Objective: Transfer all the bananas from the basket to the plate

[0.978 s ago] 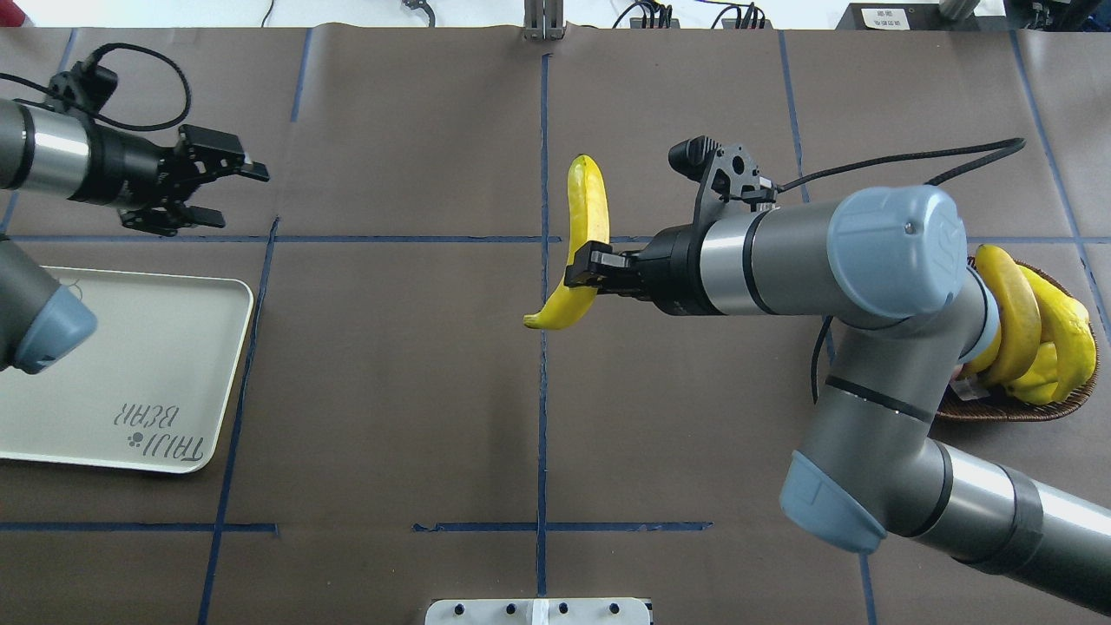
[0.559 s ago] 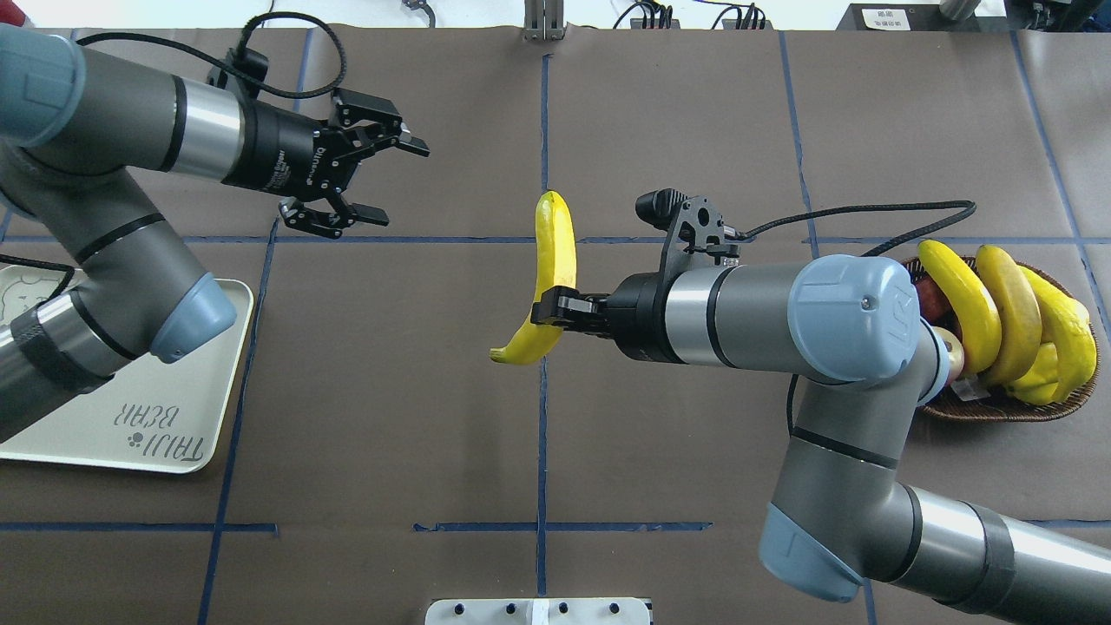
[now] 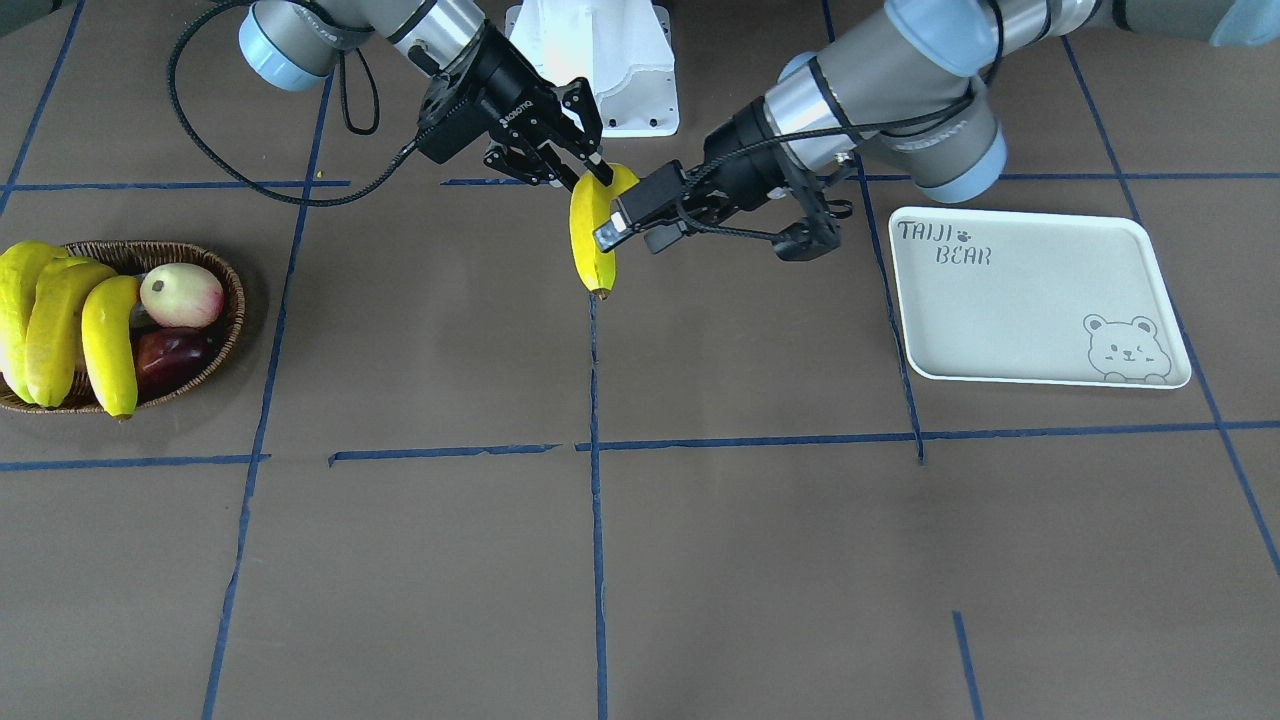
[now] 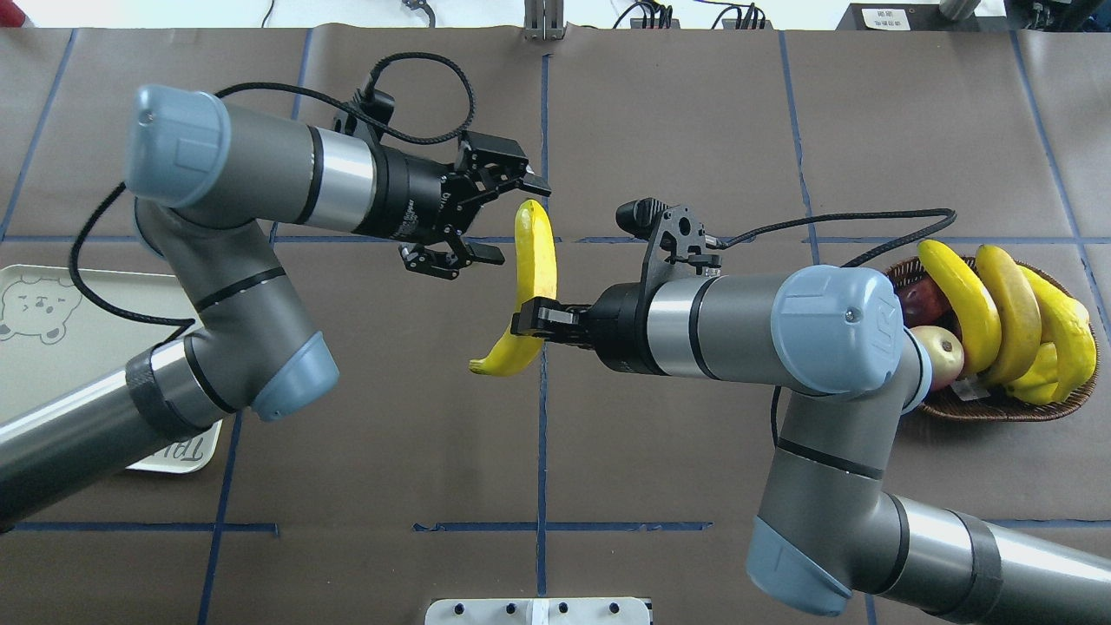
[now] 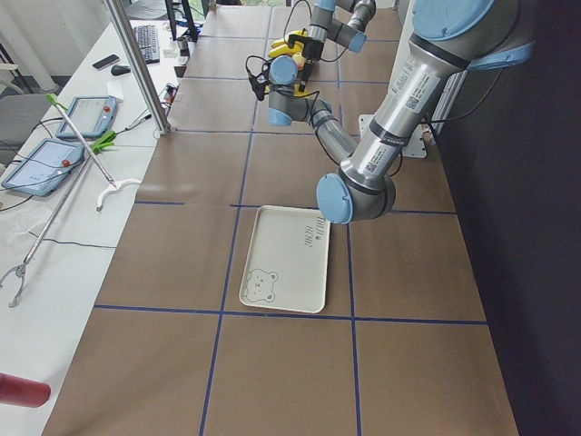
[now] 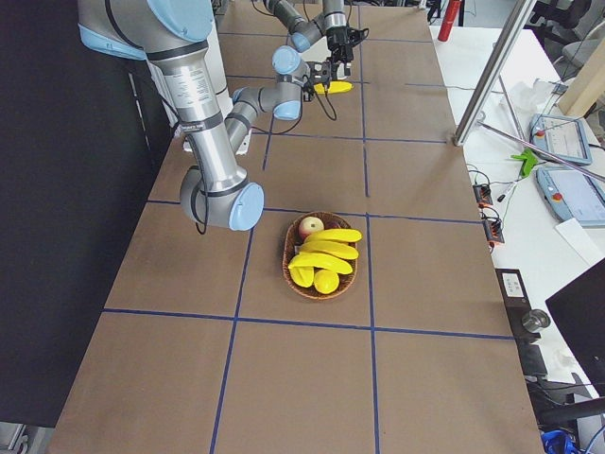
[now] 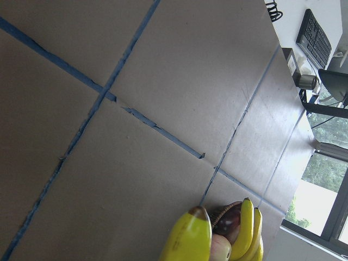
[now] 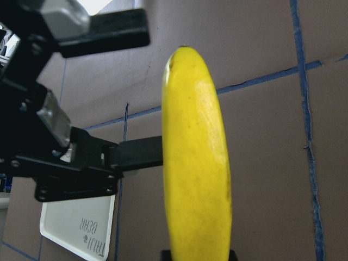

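My right gripper (image 4: pixel 528 318) is shut on a long yellow banana (image 4: pixel 533 265), held in the air over the table's middle. My left gripper (image 4: pixel 514 220) is open, its fingers (image 8: pixel 109 33) spread beside the banana's (image 8: pixel 196 163) far end and not closed on it. In the front view the left gripper (image 3: pixel 635 230) sits just right of the banana (image 3: pixel 590 235). Three more bananas (image 4: pixel 1011 304) lie in the wicker basket (image 4: pixel 998 410) at the right. The white plate (image 4: pixel 52 347) lies at the left with nothing on it (image 3: pixel 1030 290), partly hidden under the left arm.
In the basket (image 3: pixel 235 290), a pink-cream apple (image 3: pixel 182 293) and a dark red one (image 3: pixel 165 360) lie beside the bananas (image 3: pixel 108 340). A white mount (image 3: pixel 600 60) stands at the robot's edge. Blue tape lines cross the brown table.
The left arm swung from above the plate to the table's middle, bringing its open gripper up to the banana. The right arm carried the banana slightly left and nearer.
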`<state>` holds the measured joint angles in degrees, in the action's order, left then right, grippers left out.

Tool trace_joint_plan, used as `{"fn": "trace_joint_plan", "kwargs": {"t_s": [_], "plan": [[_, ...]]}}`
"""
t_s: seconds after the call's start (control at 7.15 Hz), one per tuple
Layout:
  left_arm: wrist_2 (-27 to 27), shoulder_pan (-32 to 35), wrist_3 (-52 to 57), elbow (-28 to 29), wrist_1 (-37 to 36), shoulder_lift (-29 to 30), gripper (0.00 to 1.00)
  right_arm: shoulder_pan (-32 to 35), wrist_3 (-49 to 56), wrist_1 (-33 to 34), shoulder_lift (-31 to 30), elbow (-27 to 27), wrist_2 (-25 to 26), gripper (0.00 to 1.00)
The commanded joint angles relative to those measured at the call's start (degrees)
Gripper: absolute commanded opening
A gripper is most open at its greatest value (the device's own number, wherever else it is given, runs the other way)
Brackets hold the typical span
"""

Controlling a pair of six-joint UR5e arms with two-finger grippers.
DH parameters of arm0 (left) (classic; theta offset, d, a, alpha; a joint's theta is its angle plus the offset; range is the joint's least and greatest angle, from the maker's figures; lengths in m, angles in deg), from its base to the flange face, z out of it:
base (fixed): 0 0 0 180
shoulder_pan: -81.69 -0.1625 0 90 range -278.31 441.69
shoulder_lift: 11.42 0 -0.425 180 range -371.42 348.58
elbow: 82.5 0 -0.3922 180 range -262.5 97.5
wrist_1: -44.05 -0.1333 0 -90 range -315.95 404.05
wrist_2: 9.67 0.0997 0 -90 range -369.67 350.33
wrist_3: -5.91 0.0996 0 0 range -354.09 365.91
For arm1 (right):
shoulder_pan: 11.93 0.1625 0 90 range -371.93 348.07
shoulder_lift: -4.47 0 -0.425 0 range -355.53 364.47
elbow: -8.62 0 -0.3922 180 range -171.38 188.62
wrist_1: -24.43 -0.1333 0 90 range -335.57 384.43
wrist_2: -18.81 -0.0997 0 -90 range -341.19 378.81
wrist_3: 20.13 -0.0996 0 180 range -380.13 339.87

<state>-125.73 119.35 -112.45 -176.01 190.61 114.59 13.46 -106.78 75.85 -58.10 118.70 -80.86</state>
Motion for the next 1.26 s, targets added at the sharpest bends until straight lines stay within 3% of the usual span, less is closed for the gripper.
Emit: {"fn": "trace_joint_plan", "kwargs": {"t_s": [0.0, 0.14, 0.28, 0.42, 0.56, 0.7, 0.84, 0.98, 1.12], "plan": [[3.1, -2.7, 2.3, 0.9, -0.1, 0.3, 0.99, 0.0, -0.2, 0.0, 0.1, 0.1, 0.0, 0.02], [3.1, -2.8, 2.3, 0.9, -0.1, 0.2, 0.84, 0.0, -0.2, 0.0, 0.0, 0.1, 0.0, 0.02], [3.1, -2.8, 2.3, 0.9, -0.1, 0.0, 0.22, 0.0, -0.2, 0.0, -0.1, 0.2, 0.0, 0.02], [3.1, -2.7, 2.3, 0.7, -0.1, -0.1, 0.00, 0.1, 0.0, 0.0, -0.4, 0.3, -0.1, 0.02], [3.1, -2.6, 1.9, 0.8, -0.1, -0.1, 0.00, 0.1, 0.0, 0.0, -0.5, 0.3, -0.1, 0.03], [3.1, -2.5, 1.8, 0.8, -0.1, -0.2, 0.00, 0.1, -0.1, 0.1, -0.4, 0.4, -0.2, 0.20], [3.1, -2.5, 1.8, 0.9, -0.2, -0.2, 0.00, 0.1, -0.2, 0.1, -0.3, 0.4, -0.2, 0.91], [3.1, -2.4, 1.7, 0.9, -0.4, -0.2, 0.00, 0.4, -0.1, 0.0, -0.4, 0.7, -0.2, 1.00], [3.1, -2.3, 1.8, 0.9, -0.5, -0.2, 0.00, 0.4, -0.1, 0.0, -0.4, 0.9, -0.2, 1.00]]}}
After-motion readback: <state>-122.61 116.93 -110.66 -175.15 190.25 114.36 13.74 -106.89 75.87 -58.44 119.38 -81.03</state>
